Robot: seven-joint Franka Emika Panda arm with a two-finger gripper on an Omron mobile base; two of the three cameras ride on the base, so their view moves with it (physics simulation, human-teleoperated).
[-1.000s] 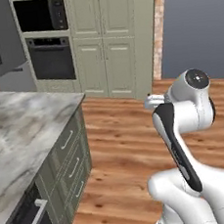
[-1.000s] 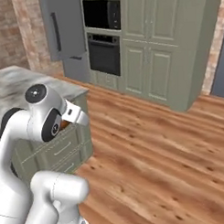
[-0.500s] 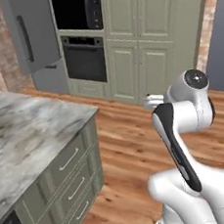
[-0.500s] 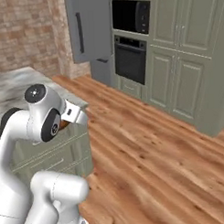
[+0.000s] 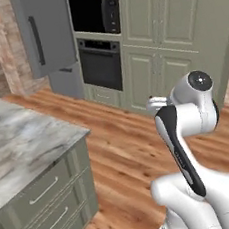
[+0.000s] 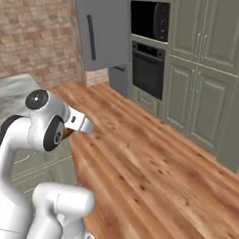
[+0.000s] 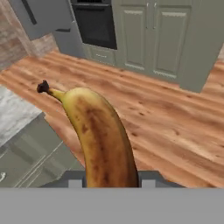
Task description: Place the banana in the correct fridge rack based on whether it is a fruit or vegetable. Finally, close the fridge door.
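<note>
Hand view, with both base views. We are carrying the banana (image 7: 103, 135) across the kitchen, and the relation that governs the coming move is where the fridge door (image 5: 44, 34) lies from the pincer (image 7: 107, 178): ahead of the fingertips and off toward the upper left of the hand view, well apart, with a wide stretch of wooden floor (image 7: 144, 105) lying between. In the left base view the door is standing out from the fridge front (image 5: 67, 79), so we are judging it to be ajar; the interior and its racks are turned away from us, and we cannot tell which shelf is which.

The banana's long axis is running away from the pincer, out along the line of the fingers, its dark stem tip curving up and to the left, that is, roughly toward the fridge. The fruit's lower end is sitting down between the fingers.

The pincer is closed narrowly on the banana, gripping it near that lower end; nothing else is touching it. Just below and to the left of the pincer the marble island counter (image 5: 19, 142) is lying close, and we are judging that the swing toward the fridge needs to clear its corner. The oven (image 5: 99, 63) and pale cabinet doors (image 7: 166, 39) are standing straight ahead, beside the fridge.
</note>
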